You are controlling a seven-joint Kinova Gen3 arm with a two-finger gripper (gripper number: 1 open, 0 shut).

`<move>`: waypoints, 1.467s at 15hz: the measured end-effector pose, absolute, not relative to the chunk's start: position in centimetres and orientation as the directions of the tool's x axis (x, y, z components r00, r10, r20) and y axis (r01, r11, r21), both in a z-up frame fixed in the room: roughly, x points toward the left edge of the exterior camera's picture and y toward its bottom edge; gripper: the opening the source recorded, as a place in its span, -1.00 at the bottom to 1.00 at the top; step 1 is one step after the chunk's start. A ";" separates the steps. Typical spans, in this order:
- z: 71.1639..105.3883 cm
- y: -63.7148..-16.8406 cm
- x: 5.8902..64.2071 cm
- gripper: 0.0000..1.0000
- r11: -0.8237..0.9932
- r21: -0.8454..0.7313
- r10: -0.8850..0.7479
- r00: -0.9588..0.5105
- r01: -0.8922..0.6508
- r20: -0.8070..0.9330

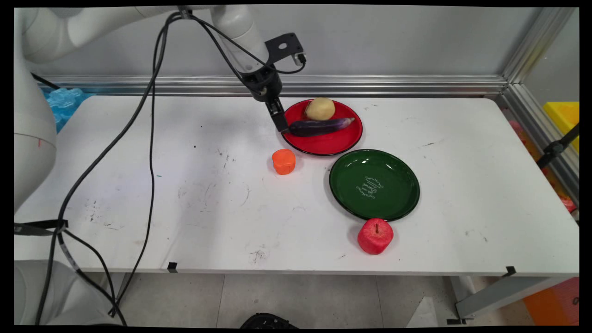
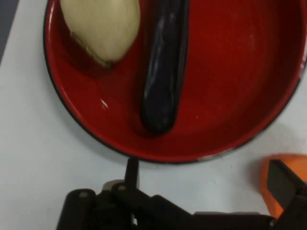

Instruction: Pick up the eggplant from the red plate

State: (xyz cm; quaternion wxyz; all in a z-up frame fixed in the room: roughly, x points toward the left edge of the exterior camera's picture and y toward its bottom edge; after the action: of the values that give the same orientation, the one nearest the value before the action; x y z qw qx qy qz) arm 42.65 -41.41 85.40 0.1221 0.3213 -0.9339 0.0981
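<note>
Red plate (image 1: 333, 144) on the far side of the white table (image 1: 185, 208) has two things in it: a dark purple eggplant (image 1: 321, 126) lying left to right across the middle, and a pale potato (image 1: 320, 108) just behind it on the far side. The gripper (image 1: 283, 127) is up above the plate's left rim, right by the eggplant's blunt end. Going by the hand view its fingers are spread wide and pinching nothing.

The green plate (image 1: 393, 206), near and right of the red one, holds nothing. A small orange piece (image 1: 283, 161) sits just near of the gripper, and a red apple (image 1: 375, 236) sits by the green plate's near edge.
</note>
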 end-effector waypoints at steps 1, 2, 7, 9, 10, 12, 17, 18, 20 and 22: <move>85.1 -41.8 42.7 1.00 0.777 -0.105 -0.572 -0.765 -0.621 0.297; 84.7 -42.3 42.7 1.00 0.780 -0.105 -0.565 -0.767 -0.617 0.304; 82.6 -44.3 42.9 1.00 0.809 -0.095 -0.525 -0.785 -0.580 0.329; 81.9 -44.9 43.0 1.00 0.818 -0.092 -0.511 -0.791 -0.568 0.338; 81.5 -45.2 43.0 1.00 0.822 -0.093 -0.504 -0.793 -0.562 0.342; 80.7 -45.9 43.0 1.00 0.828 -0.096 -0.491 -0.796 -0.553 0.353; 79.0 -47.0 43.1 1.00 0.838 -0.091 -0.474 -0.799 -0.539 0.370; 78.7 -47.1 43.1 1.00 0.839 -0.089 -0.472 -0.799 -0.537 0.372; 78.2 -47.3 43.1 1.00 0.841 -0.086 -0.470 -0.799 -0.535 0.376; 77.8 -47.5 43.1 -1.00 0.842 -0.084 -0.467 -0.798 -0.533 0.380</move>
State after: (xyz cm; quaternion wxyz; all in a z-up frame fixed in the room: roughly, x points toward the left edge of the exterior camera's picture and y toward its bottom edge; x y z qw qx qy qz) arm 43.14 -47.50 77.84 0.1750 0.2650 -0.9436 0.0935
